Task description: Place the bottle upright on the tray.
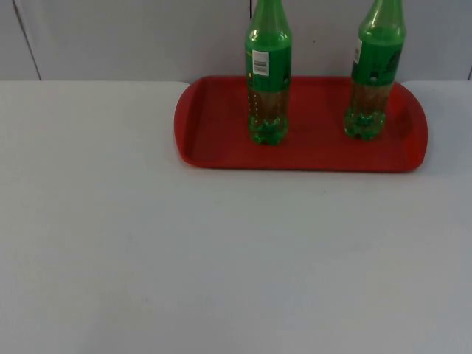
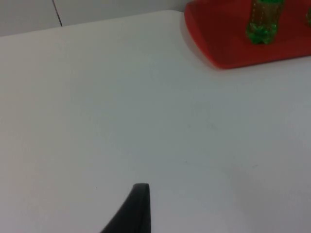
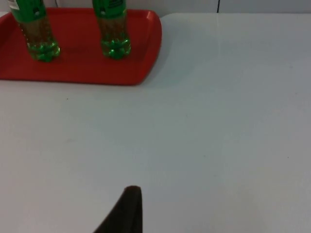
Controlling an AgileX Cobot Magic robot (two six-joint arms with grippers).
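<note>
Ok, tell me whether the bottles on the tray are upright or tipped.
Upright: both bottles stand on their bases on the red tray.

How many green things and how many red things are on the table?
Green: 2, the left green plastic bottle and the right green plastic bottle, both upright on the tray.
Red: 1, the red plastic tray.
Total: 3

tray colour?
Red: the tray holding both green bottles; clearest in the top view.
</note>
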